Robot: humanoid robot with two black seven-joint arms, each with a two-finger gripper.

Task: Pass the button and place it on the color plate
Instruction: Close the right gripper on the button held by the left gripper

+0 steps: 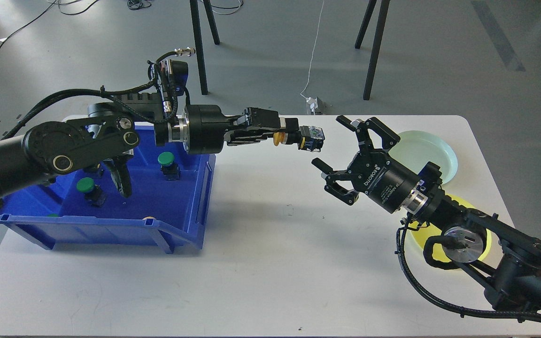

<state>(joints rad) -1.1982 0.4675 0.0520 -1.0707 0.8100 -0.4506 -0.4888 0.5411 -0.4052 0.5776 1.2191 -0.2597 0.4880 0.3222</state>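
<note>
Item 1: worktop (pixel 270 263), white, rounded corners. All places below are given relative to the blue bin.

Item 2: blue bin (pixel 176 220), open-topped, on the worktop. Holds 2 green buttons in plain view, one (pixel 166 159) toward its back wall and one (pixel 85 185) nearer its middle. An orange edge shows at its front rim; what it belongs to cannot be told.

Item 3: left gripper (pixel 294 136), reaching out past the bin's right side, above the worktop. Its fingers (pixel 261 117) are closed around a button.

Item 4: yellow button (pixel 304 137), yellow cap with a dark body and a pale end block. Held in the air to the right of the bin, its body sticking out beyond the left fingers, off the worktop.

Item 5: right gripper (pixel 343 152), further right of the bin than the held button, facing it and just short of it. Fingers spread wide, gripping nothing, apart from the button.

Item 6: pale green plate (pixel 439 150), far right of the bin, toward the back edge of the worktop, partly behind the right gripper.

Item 7: yellow plate (pixel 416 234), far right of the bin, nearer the front, mostly hidden under the right arm.
</note>
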